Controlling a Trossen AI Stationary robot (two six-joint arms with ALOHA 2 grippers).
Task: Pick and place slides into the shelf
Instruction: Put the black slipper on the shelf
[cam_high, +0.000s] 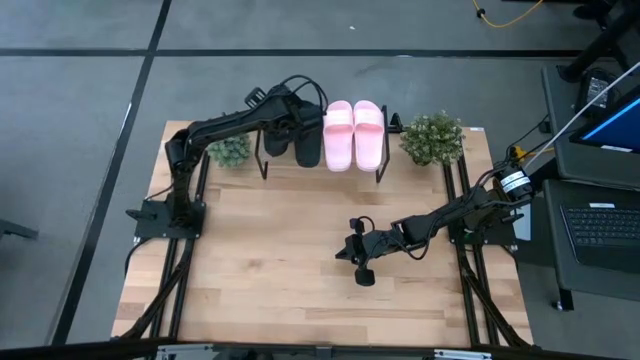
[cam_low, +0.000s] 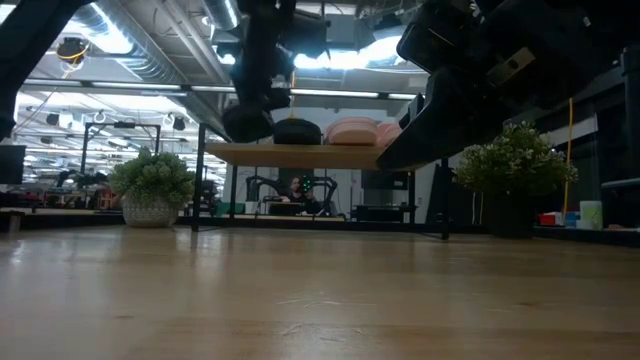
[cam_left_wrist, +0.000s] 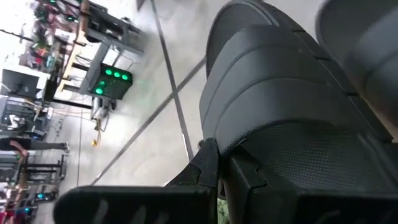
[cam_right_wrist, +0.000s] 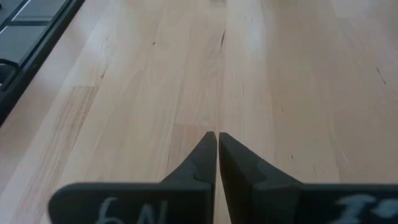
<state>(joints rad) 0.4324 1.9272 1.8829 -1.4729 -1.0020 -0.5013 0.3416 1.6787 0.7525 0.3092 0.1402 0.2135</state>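
The shelf (cam_high: 352, 170) stands at the table's far edge, its plank (cam_low: 300, 154) raised on thin black legs. On it lie two pale pink slides (cam_high: 338, 136) (cam_high: 368, 133) and one black slide (cam_high: 308, 142). My left gripper (cam_high: 283, 118) is shut on a second black slide (cam_left_wrist: 292, 118), held over the shelf's left end (cam_low: 248, 120). My right gripper (cam_right_wrist: 216, 135) hovers shut over bare tabletop, near the middle right (cam_high: 345, 252), with nothing in it. My left gripper pinches the black slide between its two fingers at an edge of its ribbed strap (cam_left_wrist: 231, 148). The fingers slant down from the table's left. The slide hangs just over the plank's left end; whether it touches the plank cannot be told.
A potted plant (cam_high: 230, 150) stands left of the shelf and a larger one (cam_high: 432, 138) right of it. The wide wooden tabletop (cam_high: 280, 260) stretches in front of the shelf. A laptop and cables (cam_high: 605, 225) lie beyond the table's right edge.
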